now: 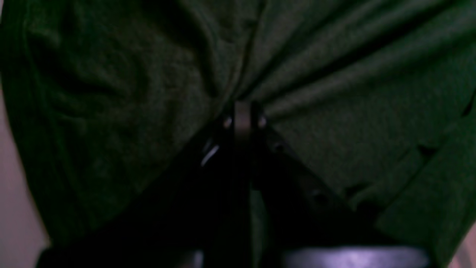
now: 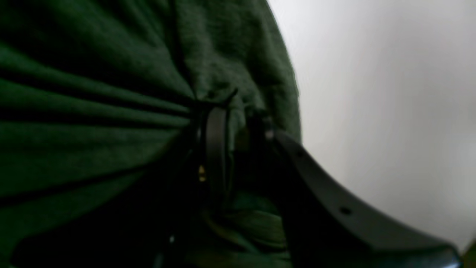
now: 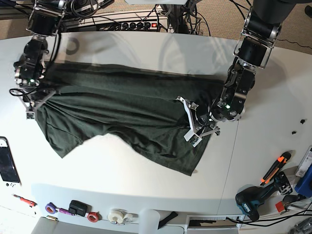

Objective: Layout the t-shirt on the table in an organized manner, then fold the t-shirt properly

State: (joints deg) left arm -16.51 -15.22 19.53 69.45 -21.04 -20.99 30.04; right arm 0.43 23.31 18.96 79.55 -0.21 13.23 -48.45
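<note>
The dark green t-shirt (image 3: 122,117) lies stretched across the white table (image 3: 146,180), creased, its lower part sagging toward the front edge. My right gripper (image 3: 35,103) is partly open at the shirt's left end; in the right wrist view the fingers (image 2: 217,126) are around bunched cloth (image 2: 93,111), with bare table (image 2: 372,111) beside it. My left gripper (image 3: 194,126) is shut on the shirt's right end; in the left wrist view the closed fingers (image 1: 243,119) hold gathered cloth (image 1: 334,111) with folds radiating from them. The cloth is taut between the two grippers.
A smartphone lies at the table's left edge. Tape rolls (image 3: 117,216) and small tools sit along the front edge. A cordless drill (image 3: 253,201) and an orange utility knife (image 3: 276,168) lie at the front right. A power strip and cables (image 3: 131,24) run behind the table.
</note>
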